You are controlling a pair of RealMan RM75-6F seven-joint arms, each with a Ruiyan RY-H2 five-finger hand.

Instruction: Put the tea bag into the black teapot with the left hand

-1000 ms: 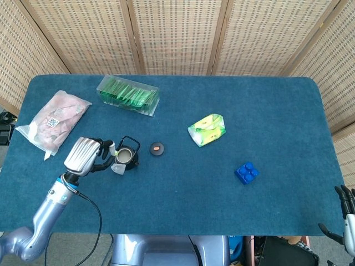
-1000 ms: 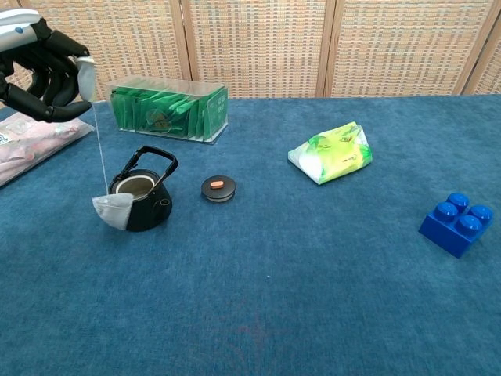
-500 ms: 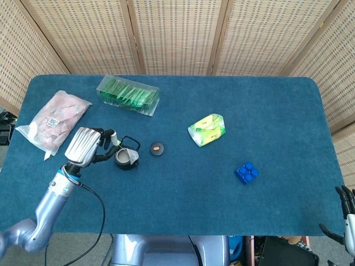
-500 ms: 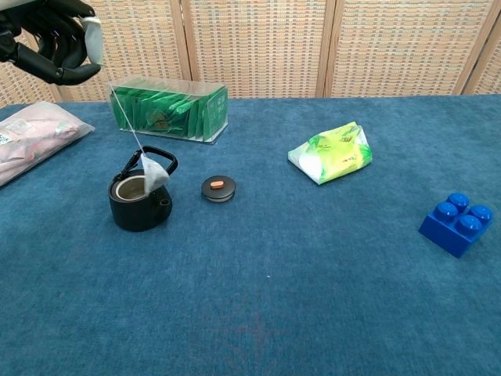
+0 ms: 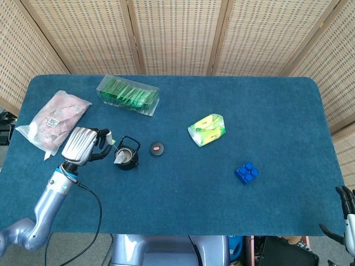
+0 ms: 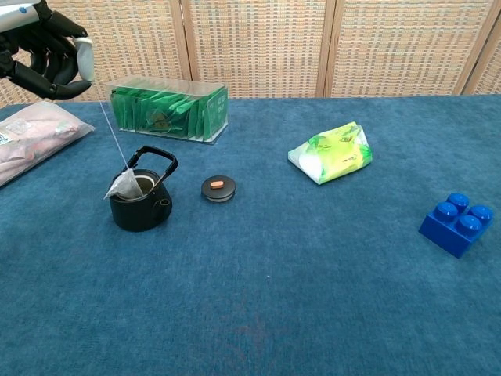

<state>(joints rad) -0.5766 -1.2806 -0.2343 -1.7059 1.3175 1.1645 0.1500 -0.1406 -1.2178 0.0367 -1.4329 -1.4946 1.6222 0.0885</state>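
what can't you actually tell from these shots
- Whether the tea bag is inside the black teapot or on its rim: small in both views.
- Left hand's grip on the tag: chest view cuts the hand at the top-left edge.
- Right hand: only fingertips show at the head view's right edge, absent from chest view.

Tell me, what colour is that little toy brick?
Blue brick; the chest view shows it best.

— Where is the left hand (image 5: 83, 146)?
— Near the table's (image 5: 183, 210) left edge, just beside the black teapot (image 5: 127, 157), with the tea bag (image 5: 121, 156) at its mouth.
— And the right hand (image 5: 345, 206)?
— At the front right corner.
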